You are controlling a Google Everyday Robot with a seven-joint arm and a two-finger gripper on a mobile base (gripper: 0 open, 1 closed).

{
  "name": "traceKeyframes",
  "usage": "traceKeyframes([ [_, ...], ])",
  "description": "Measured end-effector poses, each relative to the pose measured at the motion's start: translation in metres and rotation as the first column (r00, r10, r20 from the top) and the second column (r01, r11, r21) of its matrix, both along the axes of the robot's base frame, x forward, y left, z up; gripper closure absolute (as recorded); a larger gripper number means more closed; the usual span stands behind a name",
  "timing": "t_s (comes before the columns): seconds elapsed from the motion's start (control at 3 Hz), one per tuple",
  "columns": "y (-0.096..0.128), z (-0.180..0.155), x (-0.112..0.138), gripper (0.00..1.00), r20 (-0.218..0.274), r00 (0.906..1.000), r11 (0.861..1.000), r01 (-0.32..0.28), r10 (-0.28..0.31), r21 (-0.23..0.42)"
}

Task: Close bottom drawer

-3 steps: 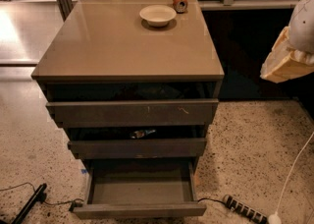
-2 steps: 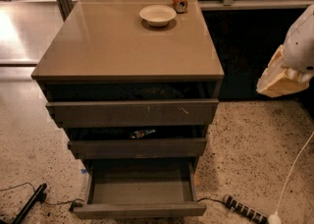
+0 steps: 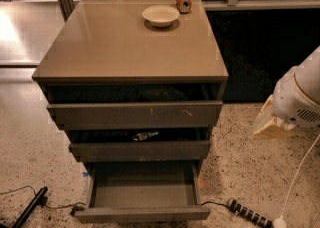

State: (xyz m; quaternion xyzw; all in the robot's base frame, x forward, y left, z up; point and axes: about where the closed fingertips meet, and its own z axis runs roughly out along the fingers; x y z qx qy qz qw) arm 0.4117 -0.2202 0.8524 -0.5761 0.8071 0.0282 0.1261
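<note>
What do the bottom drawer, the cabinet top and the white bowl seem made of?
Dark grey-brown bottom drawer: probably laminated or painted board, matt; flat even front, no grain. Grey-brown cabinet top: similar board, semi-gloss; soft light sheen. Round white bowl: ceramic or plastic, smooth; unclear which. The pale tool hangs right of the cabinet, apart from the drawer.

— Where's your drawer?
— Your dark grey-brown, handleless bottom drawer [image 3: 142, 214] sits lowest of three. It's pulled far out, with the shallow tray showing and the plain front panel level.
— And your gripper?
— Your pale gripper [image 3: 272, 124] hangs well apart, near the view's right edge.
</note>
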Motion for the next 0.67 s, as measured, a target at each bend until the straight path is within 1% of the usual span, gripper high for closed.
traceKeyframes([
  [0.33, 0.001, -0.036, -0.011, 1.0, -0.063, 0.998, 1.0, -0.005, 0.005, -0.005],
  [0.67, 0.008, -0.098, -0.042, 1.0, -0.175, 0.9842, 0.999, -0.031, 0.024, -0.038],
])
